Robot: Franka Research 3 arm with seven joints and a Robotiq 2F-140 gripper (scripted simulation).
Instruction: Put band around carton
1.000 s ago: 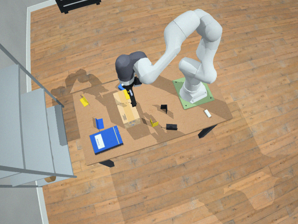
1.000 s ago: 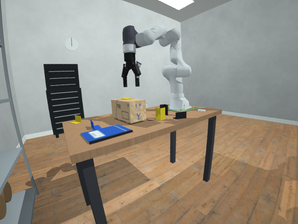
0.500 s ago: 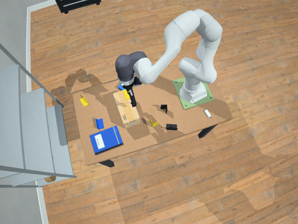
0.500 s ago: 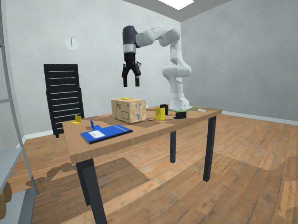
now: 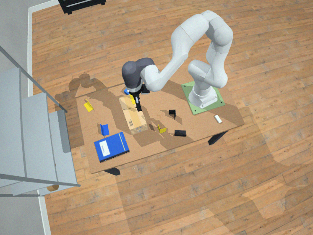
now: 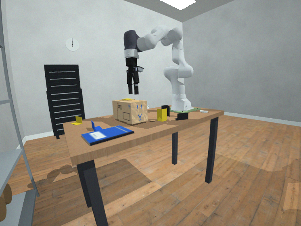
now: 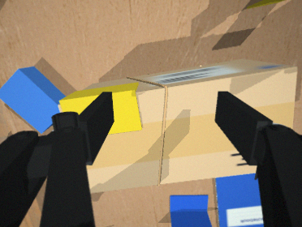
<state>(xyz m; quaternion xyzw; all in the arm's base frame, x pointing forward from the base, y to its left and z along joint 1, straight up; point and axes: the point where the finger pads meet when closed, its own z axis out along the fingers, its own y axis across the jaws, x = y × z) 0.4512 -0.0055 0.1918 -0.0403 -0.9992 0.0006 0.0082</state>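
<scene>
The brown carton (image 5: 133,116) lies flat on the table; it also shows in the side view (image 6: 130,111) and the wrist view (image 7: 191,126). A yellow corner guard (image 7: 118,107) (image 5: 132,99) sits on its top edge at the far end. A thin tan band (image 7: 163,134) runs round the carton a little beside the guard, not over it. My gripper (image 6: 133,91) hangs well above the carton's top, fingers pointing down. In the wrist view the fingers stand partly apart with nothing between them, one over the guard and one over the carton's plain part.
A blue guard (image 5: 126,91) lies behind the carton. A yellow guard (image 5: 88,105), a blue guard (image 5: 104,129) and a blue book (image 5: 111,146) lie to its left. A yellow guard (image 5: 161,129), two black guards (image 5: 172,113) (image 5: 180,133) and a white block (image 5: 217,118) lie to its right.
</scene>
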